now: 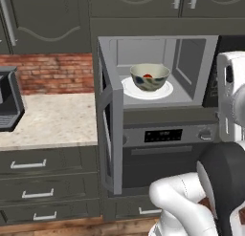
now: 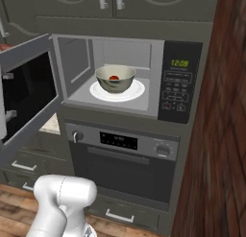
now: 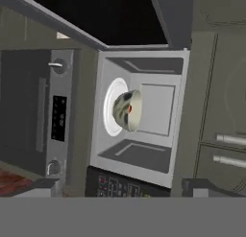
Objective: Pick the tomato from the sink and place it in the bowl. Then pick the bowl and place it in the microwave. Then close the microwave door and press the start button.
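Observation:
The microwave (image 1: 158,70) stands open with the bowl (image 1: 150,76) on its white turntable plate (image 1: 165,92). Inside the bowl lies the small red tomato (image 1: 148,76), which also peeks over the rim in the right base view, tomato (image 2: 114,77) in bowl (image 2: 115,78). The microwave door (image 1: 111,134) is swung wide to the left, door (image 2: 26,92). The black keypad (image 2: 180,82) sits right of the cavity. In the hand view my gripper (image 3: 122,185) is open and empty, well back from the bowl (image 3: 129,110). The sink is out of view.
An oven (image 2: 125,159) with knobs and a bar handle sits under the microwave. A speckled counter (image 1: 48,120) with a dark appliance (image 1: 7,101) lies to the left, drawers below. A tall brick wall (image 2: 216,135) stands close on the right.

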